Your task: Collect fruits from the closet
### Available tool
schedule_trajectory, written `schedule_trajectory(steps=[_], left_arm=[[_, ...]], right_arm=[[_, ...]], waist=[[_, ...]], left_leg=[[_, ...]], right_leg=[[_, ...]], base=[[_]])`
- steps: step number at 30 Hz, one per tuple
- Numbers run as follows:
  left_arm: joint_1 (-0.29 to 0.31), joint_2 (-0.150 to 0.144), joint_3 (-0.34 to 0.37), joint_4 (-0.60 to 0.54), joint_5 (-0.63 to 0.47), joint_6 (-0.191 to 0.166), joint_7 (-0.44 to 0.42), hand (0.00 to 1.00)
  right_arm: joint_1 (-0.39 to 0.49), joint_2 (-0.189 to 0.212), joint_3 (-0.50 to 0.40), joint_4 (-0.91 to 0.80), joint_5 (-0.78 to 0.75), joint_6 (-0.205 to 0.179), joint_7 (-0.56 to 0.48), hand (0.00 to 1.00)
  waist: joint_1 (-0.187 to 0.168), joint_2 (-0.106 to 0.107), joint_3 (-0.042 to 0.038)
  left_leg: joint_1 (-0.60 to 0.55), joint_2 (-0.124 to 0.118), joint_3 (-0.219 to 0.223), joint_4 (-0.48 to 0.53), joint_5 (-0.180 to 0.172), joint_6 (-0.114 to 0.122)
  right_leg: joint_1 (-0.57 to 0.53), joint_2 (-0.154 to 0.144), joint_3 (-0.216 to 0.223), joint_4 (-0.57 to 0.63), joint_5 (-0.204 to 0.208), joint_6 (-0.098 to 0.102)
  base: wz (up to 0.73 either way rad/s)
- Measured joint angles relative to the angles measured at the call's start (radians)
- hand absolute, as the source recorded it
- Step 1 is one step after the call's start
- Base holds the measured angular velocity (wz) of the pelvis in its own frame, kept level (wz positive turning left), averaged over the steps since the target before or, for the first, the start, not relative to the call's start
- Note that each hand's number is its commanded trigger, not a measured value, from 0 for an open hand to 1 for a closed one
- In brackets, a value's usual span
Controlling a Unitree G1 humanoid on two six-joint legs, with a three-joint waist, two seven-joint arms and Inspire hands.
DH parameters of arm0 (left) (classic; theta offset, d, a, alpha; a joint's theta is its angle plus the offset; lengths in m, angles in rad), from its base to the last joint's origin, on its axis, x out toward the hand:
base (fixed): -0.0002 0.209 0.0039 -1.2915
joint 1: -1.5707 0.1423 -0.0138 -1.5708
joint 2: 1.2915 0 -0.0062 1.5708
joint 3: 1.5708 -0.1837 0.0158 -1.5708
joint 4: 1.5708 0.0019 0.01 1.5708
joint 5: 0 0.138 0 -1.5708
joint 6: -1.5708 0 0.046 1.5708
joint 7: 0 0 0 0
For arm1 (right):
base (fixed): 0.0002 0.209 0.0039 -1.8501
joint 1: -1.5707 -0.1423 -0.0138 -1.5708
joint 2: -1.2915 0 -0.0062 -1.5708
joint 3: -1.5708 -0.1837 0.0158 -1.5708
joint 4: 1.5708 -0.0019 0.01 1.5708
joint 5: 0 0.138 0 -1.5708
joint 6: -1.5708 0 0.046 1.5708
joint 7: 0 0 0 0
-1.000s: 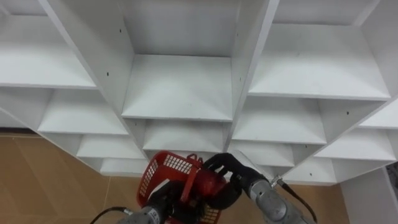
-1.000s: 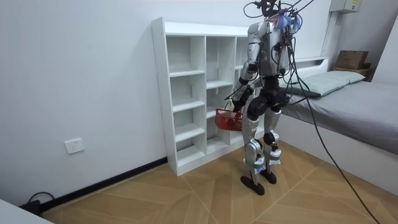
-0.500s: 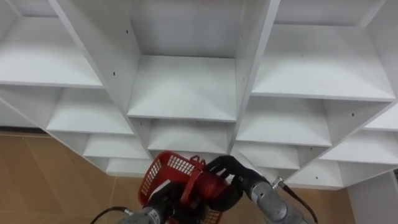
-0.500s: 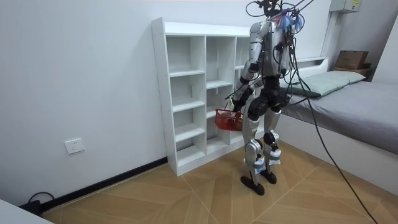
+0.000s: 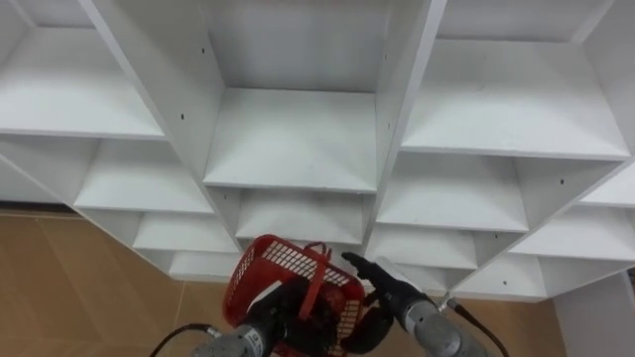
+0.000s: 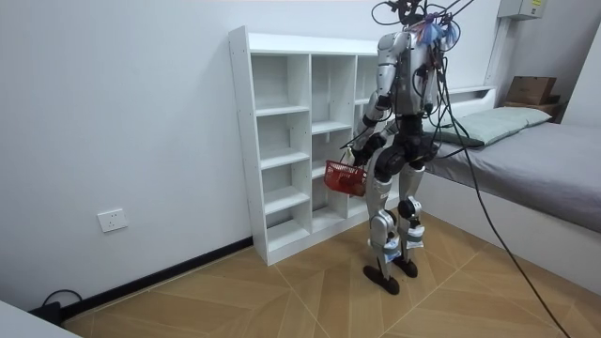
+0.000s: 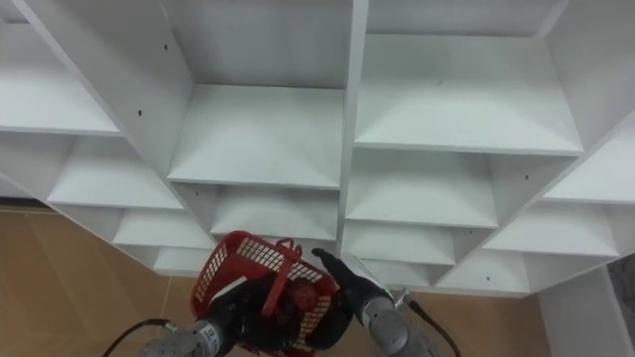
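Right hand [image 5: 385, 293] has let go, fingers straight beside one red plastic mesh basket [image 5: 283, 264] holding one round red fruit [image 7: 303, 296]; left hand [image 5: 266, 319] grips the basket. Room view shows the white closet [image 6: 282, 158] partly hidden behind the robot.

A white closet [image 7: 260, 135] of bare shelves stands over a wooden floor [image 7: 60, 288]. Low in the middle, the left hand [image 7: 232, 315] holds a red basket [image 7: 248, 260] up before the lowest shelves. The right hand [image 7: 343, 282] sits at the basket's right rim, fingers straight
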Motion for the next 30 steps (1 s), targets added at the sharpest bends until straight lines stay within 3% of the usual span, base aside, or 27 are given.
schedule_trajectory(steps=[18,22,30], left_arm=[[0.0,0.007,0.002,0.0,0.001,0.0,0.0,1.0],[0.001,0.013,0.023,0.0,0.071,0.0,0.0,1.0],[0.016,0.032,0.029,0.063,0.109,-0.003,0.012,1.0]], right_arm=[[0.003,-0.008,-0.001,0.04,-0.003,0.0,0.01,0.0],[0.005,-0.028,-0.003,0.04,-0.009,-0.001,0.015,0.0],[0.03,-0.041,-0.017,0.152,-0.008,-0.019,0.005,0.0]], waist=[[0.003,0.004,0.002],[-0.001,0.0,0.0001],[-0.004,-0.016,-0.0093]], left_leg=[[0.005,0.001,0.01,-0.011,0.0,0.0],[0.007,0.0,0.008,-0.012,0.0,0.0],[0.028,0.001,0.016,-0.018,0.0,0.0]], right_leg=[[-0.003,0.001,0.008,-0.002,-0.001,0.0],[0.0,0.002,0.008,-0.004,-0.001,0.0],[0.017,0.005,0.024,-0.006,-0.002,0.001]], base=[[-0.01],[0.0],[-0.03]])
